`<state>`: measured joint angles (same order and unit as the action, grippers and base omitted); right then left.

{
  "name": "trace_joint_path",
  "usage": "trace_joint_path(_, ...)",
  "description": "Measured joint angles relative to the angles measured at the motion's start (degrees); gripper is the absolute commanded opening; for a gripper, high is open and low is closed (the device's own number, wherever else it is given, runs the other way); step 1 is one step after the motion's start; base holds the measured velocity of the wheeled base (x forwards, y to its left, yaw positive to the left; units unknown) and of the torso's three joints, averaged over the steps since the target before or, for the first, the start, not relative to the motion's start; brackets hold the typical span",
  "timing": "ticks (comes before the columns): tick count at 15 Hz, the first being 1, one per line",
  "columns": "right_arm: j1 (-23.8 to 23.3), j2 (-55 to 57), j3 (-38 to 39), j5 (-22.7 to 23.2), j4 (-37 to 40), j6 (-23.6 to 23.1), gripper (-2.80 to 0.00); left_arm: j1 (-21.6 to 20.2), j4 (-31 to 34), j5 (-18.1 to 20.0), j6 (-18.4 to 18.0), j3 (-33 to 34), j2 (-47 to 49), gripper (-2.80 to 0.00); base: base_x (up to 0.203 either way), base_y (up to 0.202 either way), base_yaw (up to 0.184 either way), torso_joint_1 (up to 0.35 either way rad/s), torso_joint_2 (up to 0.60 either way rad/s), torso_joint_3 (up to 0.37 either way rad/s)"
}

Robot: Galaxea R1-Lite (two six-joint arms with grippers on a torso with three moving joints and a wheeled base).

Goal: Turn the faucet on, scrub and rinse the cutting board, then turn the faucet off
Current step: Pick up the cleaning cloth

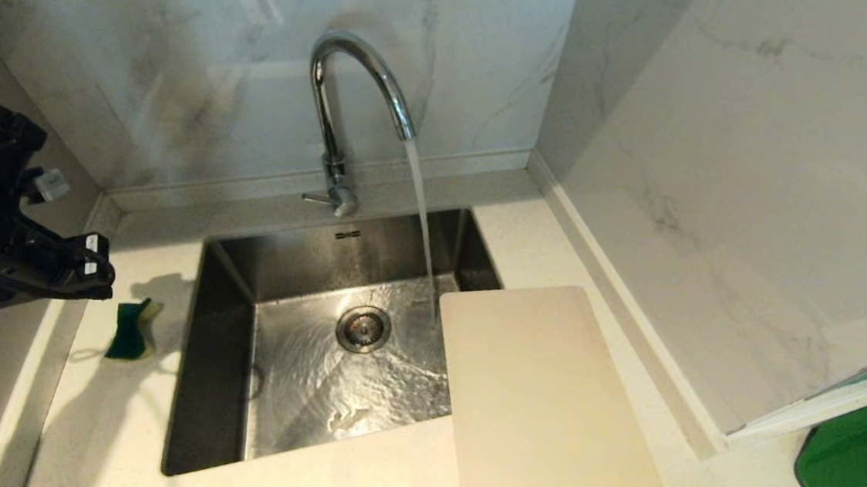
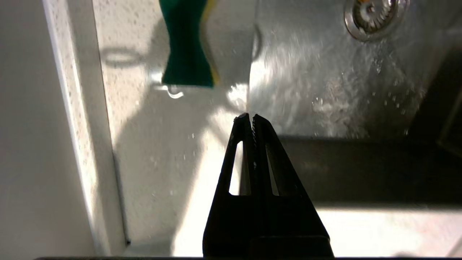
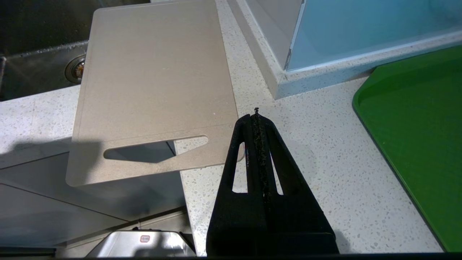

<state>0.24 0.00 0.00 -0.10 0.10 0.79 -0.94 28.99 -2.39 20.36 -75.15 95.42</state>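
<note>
The chrome faucet (image 1: 353, 90) stands behind the sink (image 1: 230, 274), and water (image 1: 423, 227) runs from its spout into the basin. The cream cutting board (image 1: 544, 407) lies flat on the counter to the sink's right, one corner over the basin. Its handle slot overhangs the counter's front edge in the right wrist view, where the board (image 3: 155, 86) fills the upper left. My left arm (image 1: 16, 241) hangs at the far left, its gripper (image 2: 249, 116) shut and empty above the sink's left rim. My right gripper (image 3: 257, 113) is shut and empty above the counter, beside the board's handle end.
A green and yellow sponge (image 1: 131, 328) lies on the counter left of the sink, ahead of the left gripper as the sponge (image 2: 186, 47) shows in its wrist view. The drain (image 1: 363, 328) sits mid-basin. A bright green board (image 1: 857, 470) lies far right. Marble walls enclose the corner.
</note>
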Motion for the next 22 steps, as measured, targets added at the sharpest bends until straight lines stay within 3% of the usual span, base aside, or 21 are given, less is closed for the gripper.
trace_joint_path(2, 0.0, 0.0, 0.0, 0.0, 0.0, 0.0, -2.80, -0.6, -2.5, 0.0, 0.0, 1.4, 2.0, -2.80, 0.000, 0.000, 0.000, 0.000, 0.00, 0.000)
trace_joint_path(3, 0.0, 0.0, 0.0, 0.0, 0.0, 0.0, -2.80, -0.7, -3.7, 0.1, 0.0, 1.6, 3.3, 0.00, 0.000, 0.000, 0.000, 0.000, 0.00, 0.000)
trace_joint_path(9, 0.0, 0.0, 0.0, 0.0, 0.0, 0.0, -2.80, -3.1, -8.5, -0.4, -0.1, 0.7, 9.8, 0.00, 0.000, 0.000, 0.000, 0.000, 0.00, 0.000)
trace_joint_path(17, 0.0, 0.0, 0.0, 0.0, 0.0, 0.0, -2.80, -6.2, -9.2, -0.1, -1.4, -5.2, 16.9, 0.00, 0.000, 0.000, 0.000, 0.000, 0.00, 0.000)
trace_joint_path(22, 0.0, 0.0, 0.0, 0.0, 0.0, 0.0, -2.80, -8.7, -9.3, 2.6, -1.5, -6.0, 20.7, 0.00, 0.000, 0.000, 0.000, 0.000, 0.00, 0.000)
